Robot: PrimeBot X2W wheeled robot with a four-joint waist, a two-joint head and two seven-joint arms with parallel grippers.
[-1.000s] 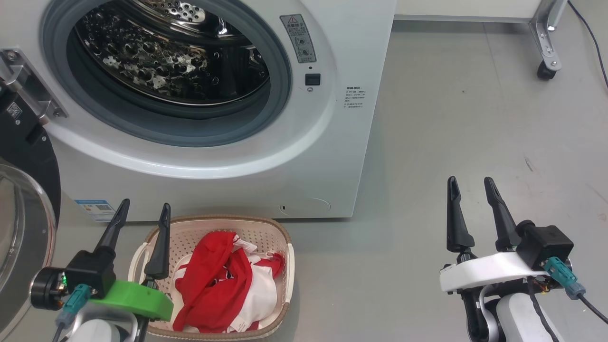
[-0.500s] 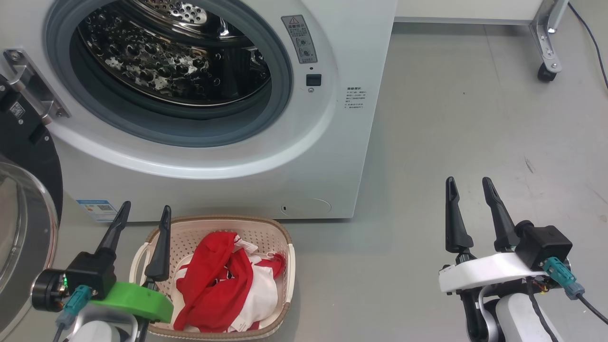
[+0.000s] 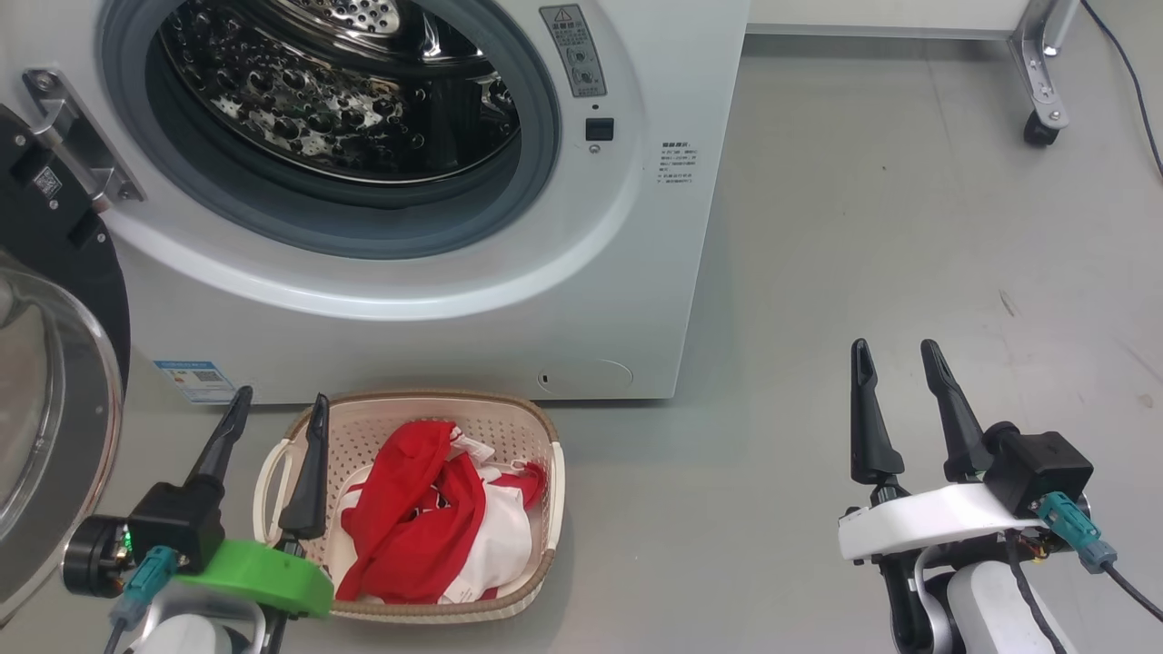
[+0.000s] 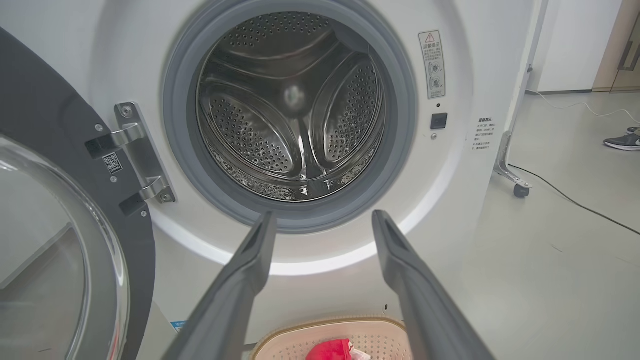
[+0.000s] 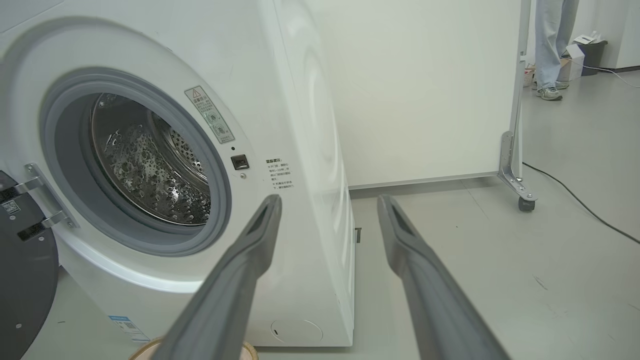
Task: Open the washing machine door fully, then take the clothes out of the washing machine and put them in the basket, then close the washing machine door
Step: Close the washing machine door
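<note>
Red and white clothes (image 3: 427, 518) lie heaped in the basket (image 3: 556, 490), which sits on the floor just in front of the machine (image 3: 636, 272), below its opening. The drum (image 4: 295, 110) looks empty, and nothing drapes over the gasket (image 4: 400, 140). So the step in hand is, by my reading, closing the door (image 3: 50, 363). It stands swung wide at the machine's left side on its hinge (image 3: 82, 136). The left gripper (image 3: 282, 397) is held level before the machine's opening, fingers spread with nothing between them. The right gripper (image 3: 894, 347) sits well off the machine's right front corner, also spread and empty. The left arm is nearer and seems the natural one to use. To do it well, I would bring a finger behind the door's black rim at the edge farthest from the hinge, where leverage is best. I would avoid the bulging glass, which could let the finger slide off. The push should follow the door's arc toward the machine rather than run in a straight line, so contact is not lost. The basket lies near that sweep, and whether the door clears it cannot be told from here, so the swing should go slowly. A final firm press toward the latch socket (image 3: 599, 129), right of the opening, should seat it.
</note>
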